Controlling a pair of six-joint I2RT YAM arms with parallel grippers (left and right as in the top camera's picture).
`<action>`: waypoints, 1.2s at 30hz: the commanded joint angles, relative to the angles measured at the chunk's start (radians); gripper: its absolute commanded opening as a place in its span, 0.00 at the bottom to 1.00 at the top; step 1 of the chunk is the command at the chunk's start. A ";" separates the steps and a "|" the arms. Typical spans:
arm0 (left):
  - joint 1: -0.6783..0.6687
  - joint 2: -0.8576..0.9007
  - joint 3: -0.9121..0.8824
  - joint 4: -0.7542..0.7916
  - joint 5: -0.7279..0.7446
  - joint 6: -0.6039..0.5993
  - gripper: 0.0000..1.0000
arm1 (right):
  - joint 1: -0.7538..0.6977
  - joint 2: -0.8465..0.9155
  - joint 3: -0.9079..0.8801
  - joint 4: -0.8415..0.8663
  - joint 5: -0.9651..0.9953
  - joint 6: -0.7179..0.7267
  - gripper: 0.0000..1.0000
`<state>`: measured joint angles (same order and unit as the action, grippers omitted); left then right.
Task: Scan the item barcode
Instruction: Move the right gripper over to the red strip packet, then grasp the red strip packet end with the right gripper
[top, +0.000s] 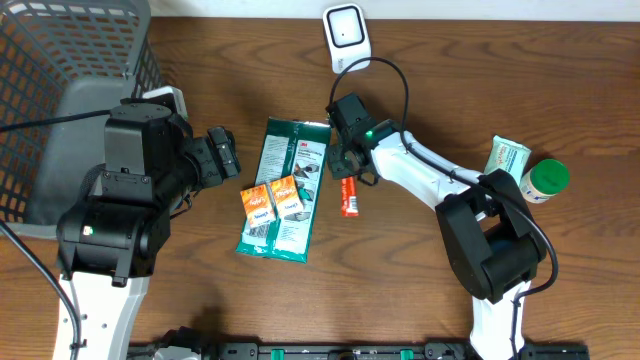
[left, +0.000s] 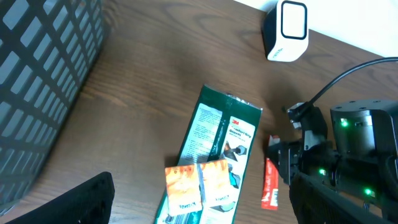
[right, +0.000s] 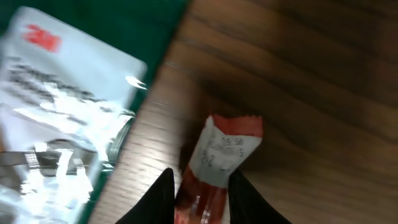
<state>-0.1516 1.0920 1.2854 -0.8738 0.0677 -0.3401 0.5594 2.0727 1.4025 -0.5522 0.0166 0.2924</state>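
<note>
Flanking the light, slippery red packet (right: 224, 149) across its narrow width, the right tool (right: 200, 180) is sitting half-closed; I cannot tell whether it is gripping.

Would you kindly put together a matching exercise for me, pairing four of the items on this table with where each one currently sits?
Things:
1. barcode scanner
2. red sachet
3. orange packets
4. green-capped bottle

Places:
A. lying on the green 3M pack
B. beside the pale green box
C. between the fingers of the right claw
D. near the far edge of the table

Pairs: 1-D, 2-C, 3-A, 4-B.
</note>
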 joint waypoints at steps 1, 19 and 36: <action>0.003 -0.002 0.013 0.000 -0.016 0.002 0.90 | -0.007 0.013 -0.005 -0.031 0.110 0.090 0.25; 0.003 -0.002 0.013 0.000 -0.016 0.002 0.90 | -0.176 0.012 -0.005 -0.284 0.084 0.550 0.34; 0.003 -0.002 0.013 0.000 -0.016 0.002 0.90 | -0.265 -0.065 -0.004 -0.351 -0.126 0.476 0.97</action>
<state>-0.1516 1.0920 1.2854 -0.8738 0.0673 -0.3401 0.3046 2.0583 1.4105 -0.8825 -0.0731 0.7856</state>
